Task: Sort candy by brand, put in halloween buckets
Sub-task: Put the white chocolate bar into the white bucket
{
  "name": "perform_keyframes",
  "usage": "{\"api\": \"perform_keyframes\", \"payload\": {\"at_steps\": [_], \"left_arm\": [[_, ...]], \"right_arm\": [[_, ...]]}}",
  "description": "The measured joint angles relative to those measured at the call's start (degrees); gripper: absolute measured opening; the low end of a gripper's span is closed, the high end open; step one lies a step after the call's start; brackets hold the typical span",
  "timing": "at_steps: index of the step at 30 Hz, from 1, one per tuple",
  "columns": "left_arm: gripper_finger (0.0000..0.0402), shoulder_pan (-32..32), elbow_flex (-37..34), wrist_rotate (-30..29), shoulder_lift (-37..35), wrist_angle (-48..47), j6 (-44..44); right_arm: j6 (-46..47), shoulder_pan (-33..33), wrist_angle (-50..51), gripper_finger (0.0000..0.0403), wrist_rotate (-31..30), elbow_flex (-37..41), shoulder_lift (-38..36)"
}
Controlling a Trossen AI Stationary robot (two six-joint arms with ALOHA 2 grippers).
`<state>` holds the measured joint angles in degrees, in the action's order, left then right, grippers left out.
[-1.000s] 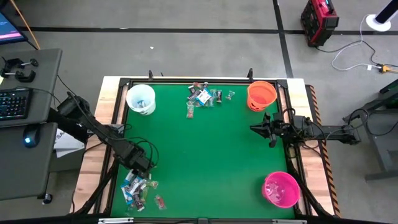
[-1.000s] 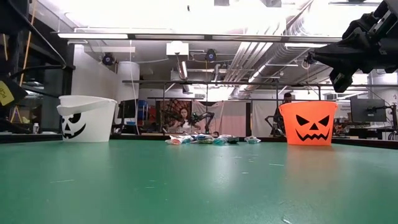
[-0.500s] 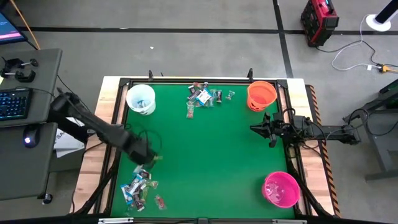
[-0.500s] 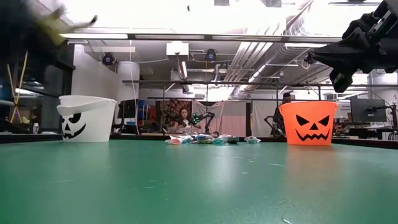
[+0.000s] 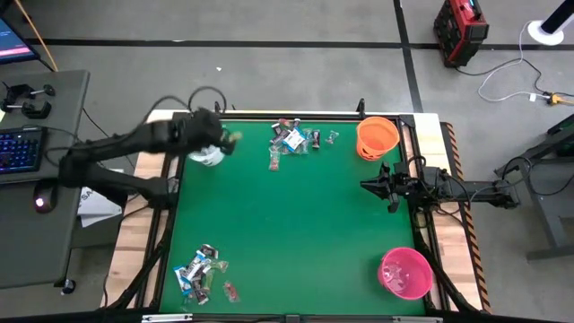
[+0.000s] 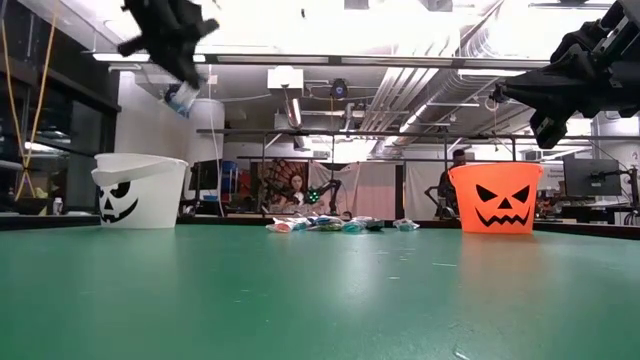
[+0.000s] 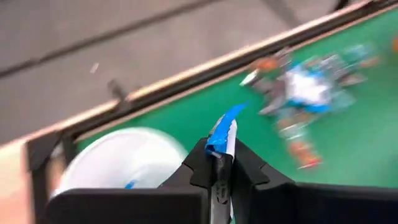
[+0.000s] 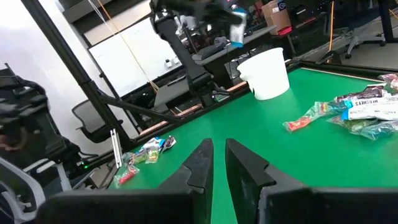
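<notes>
Left gripper (image 7: 222,163) pinches a blue-and-white candy (image 7: 224,127) above the white bucket (image 5: 205,148), table's 11 o'clock corner. Right gripper (image 5: 366,186), fingers pressed together, waits at 3 o'clock.

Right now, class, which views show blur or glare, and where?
Left wrist view: the far candy pile is smeared, while the blue wrapper in the left claw stays crisp. Low view: ceiling lights glare white above the white bucket. High view: evenly lit, sharp except for the moving left gripper and its candy, blurred over the white bucket.
</notes>
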<state>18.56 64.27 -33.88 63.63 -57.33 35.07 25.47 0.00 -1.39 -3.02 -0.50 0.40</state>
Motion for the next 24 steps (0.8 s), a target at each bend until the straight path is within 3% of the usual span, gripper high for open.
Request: {"api": "perform_keyframes", "payload": {"at_steps": [2,6,16,21,24], "left_arm": [[0.0018,5.13,0.0,2.85,0.38,-3.23,-0.86],[0.0051,10.62,0.0,3.15,0.51,-6.41,1.95],[0.0156,13.42,0.0,8.72,0.51,-4.47,3.8],[0.0181,11.07,0.02,19.25,1.96,14.95,5.15],[0.0182,8.48,0.04,22.36,6.39,25.9,5.75]], "right_arm": [[0.0,-0.01,-0.02,0.0035,0.0,0.01,0.0],[0.0,-0.01,0.0,0.0035,0.0,-0.01,0.0],[0.0,-0.01,0.0,0.0035,0.0,-0.01,0.0],[0.0,0.01,-0.02,0.0035,0.01,-0.01,0.0],[0.0,-0.01,-0.01,0.0035,0.0,-0.01,0.0]]}}
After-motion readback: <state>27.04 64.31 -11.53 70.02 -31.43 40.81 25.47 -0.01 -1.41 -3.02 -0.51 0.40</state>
